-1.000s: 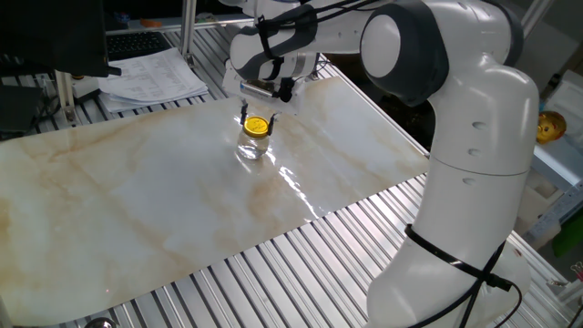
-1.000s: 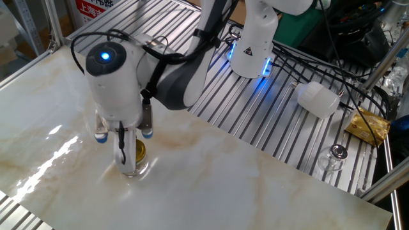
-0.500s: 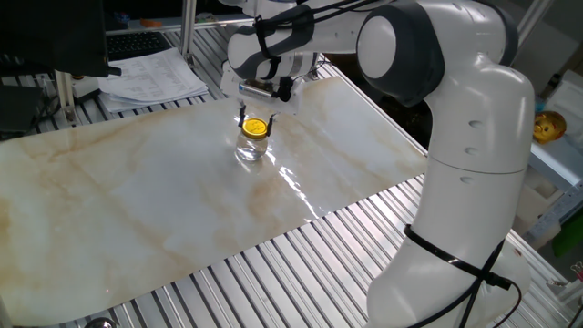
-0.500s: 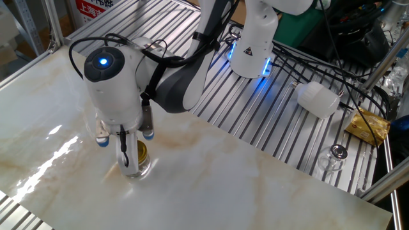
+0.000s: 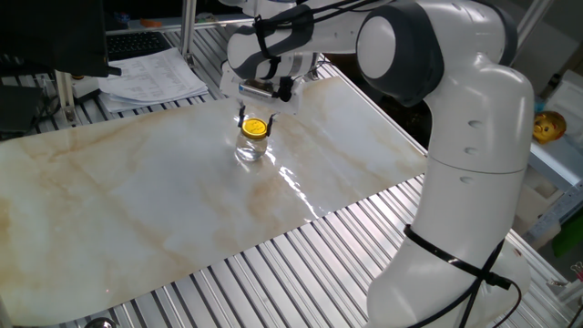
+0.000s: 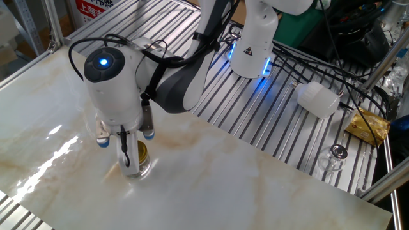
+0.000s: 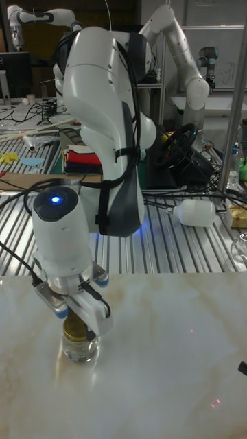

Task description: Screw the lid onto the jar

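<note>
The jar (image 5: 251,148) is a small clear glass one standing upright on the marble tabletop (image 5: 137,200), toward its far side. The gold lid (image 5: 256,128) sits level on the jar's mouth. My gripper (image 5: 256,121) comes straight down from above, its two dark fingers standing on either side of the lid and shut on it. In the other fixed view one finger (image 6: 124,151) covers part of the jar (image 6: 137,168) and the lid (image 6: 141,152). The tall fixed view shows the lid (image 7: 77,330) between the fingertips, atop the jar (image 7: 81,348), with my gripper (image 7: 77,322) around it.
Papers (image 5: 150,73) lie beyond the table's far left. A round gold object (image 5: 549,126) sits on a shelf at the right. On the ribbed metal surface lie a white light bulb, a gold packet (image 6: 369,124) and a small glass (image 6: 337,153).
Over the first half second the wrist shifted slightly, with the lid staying on the jar. Since then nothing has visibly moved.
</note>
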Robot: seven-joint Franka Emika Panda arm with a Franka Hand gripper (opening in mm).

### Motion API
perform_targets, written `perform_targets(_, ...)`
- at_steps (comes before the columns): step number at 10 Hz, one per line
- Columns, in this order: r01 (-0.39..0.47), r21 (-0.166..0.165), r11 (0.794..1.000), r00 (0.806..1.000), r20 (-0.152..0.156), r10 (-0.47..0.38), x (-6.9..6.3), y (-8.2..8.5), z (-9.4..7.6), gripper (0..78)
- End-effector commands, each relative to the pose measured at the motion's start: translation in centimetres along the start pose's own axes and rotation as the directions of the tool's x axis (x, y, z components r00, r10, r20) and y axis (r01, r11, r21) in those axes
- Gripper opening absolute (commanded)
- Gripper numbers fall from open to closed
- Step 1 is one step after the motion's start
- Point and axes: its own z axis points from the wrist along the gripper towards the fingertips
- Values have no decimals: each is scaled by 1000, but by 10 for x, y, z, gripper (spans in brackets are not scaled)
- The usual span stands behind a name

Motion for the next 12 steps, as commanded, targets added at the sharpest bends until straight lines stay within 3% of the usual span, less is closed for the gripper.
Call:
perform_targets(1,5,5,1000,1000,11,-5,-1,3,2,11)
perform_targets(10,-3,6,1000,1000,10,3,0,4,2,11)
perform_targets(11,-3,6,1000,1000,10,3,0,4,2,774)
perform_targets(12,-3,6,1000,1000,10,3,0,4,2,774)
